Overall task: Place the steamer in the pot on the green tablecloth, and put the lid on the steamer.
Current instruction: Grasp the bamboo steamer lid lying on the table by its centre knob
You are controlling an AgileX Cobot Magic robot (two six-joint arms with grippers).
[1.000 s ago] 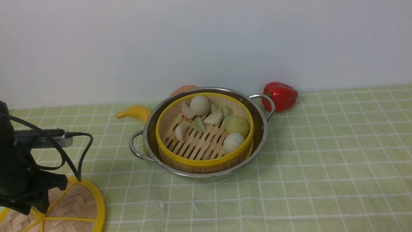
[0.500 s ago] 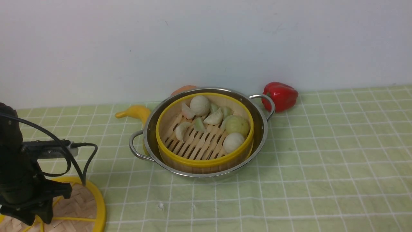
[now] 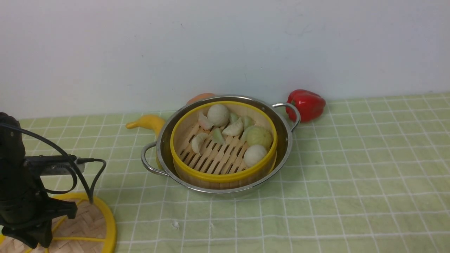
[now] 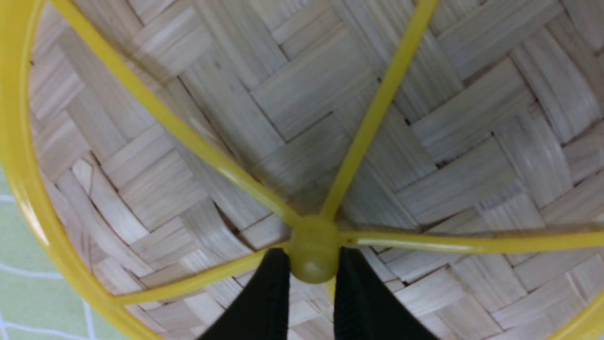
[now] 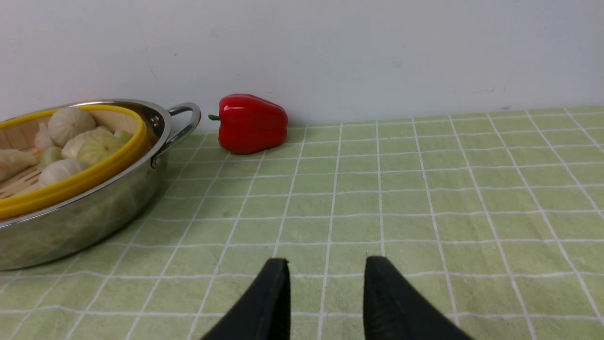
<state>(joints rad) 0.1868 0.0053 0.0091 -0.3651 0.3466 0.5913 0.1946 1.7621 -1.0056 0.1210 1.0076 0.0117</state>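
Observation:
The steamer (image 3: 223, 176), holding pale buns and dumplings, sits inside the steel pot (image 3: 287, 140) on the green tablecloth (image 3: 351, 175). The lid (image 3: 89, 219) lies flat on the cloth at the front left, partly out of frame. My left gripper (image 4: 309, 257) is down on the lid, its two black fingers pressed against either side of the yellow centre knob (image 4: 314, 243). My right gripper (image 5: 325, 267) is open and empty, well above the cloth to the right of the pot (image 5: 94, 208) and steamer (image 5: 71, 186). It is out of the front view.
A red pepper (image 3: 306, 104) lies by the wall beside the pot's right handle, also in the right wrist view (image 5: 252, 123). A yellow banana-like toy (image 3: 147, 122) lies behind the pot's left handle. An orange object (image 3: 202, 97) peeks out behind the pot.
My left arm has come down onto the lid. The lid, pot and steamer have not moved.

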